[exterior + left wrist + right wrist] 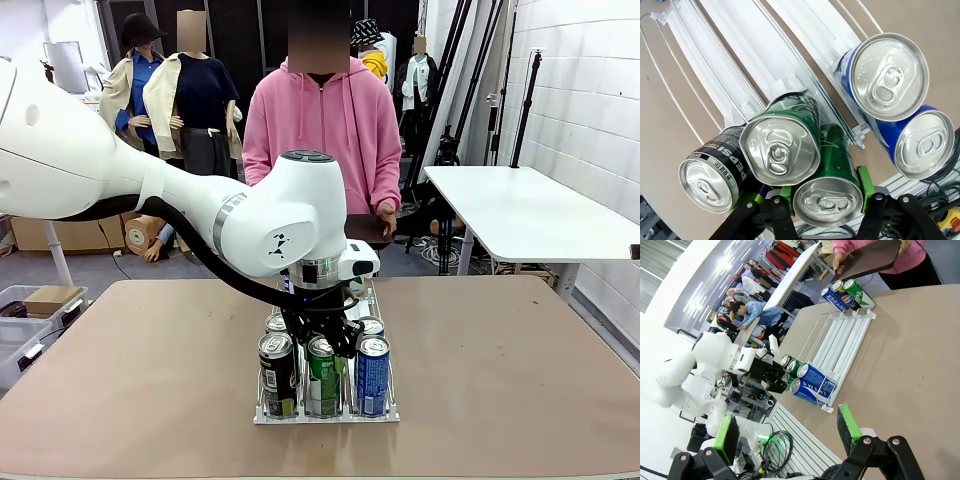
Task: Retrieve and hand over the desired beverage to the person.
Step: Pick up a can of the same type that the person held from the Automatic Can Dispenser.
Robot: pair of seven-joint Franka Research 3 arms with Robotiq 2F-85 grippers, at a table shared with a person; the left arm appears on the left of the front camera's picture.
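Two fingers of the left pincer (325,338), seen from the front, reach down at the middle green can (322,378) in the wire rack (325,415). A black can (277,372) and a blue can (372,372) stand just beside the pincer, one at each side, and the person (322,120) waits well beyond it. In the left wrist view the fingers (863,182) stand on both sides of this can, with the pads at its wall; whether they press it I cannot tell. In the right wrist view the right pincer (787,432) is spread wide and holds nothing, well apart from the rack. I judge that the grasp is the step in hand. Next comes a firm closing, then a straight lift clear of the neighbours and wires, then the carry toward the person.
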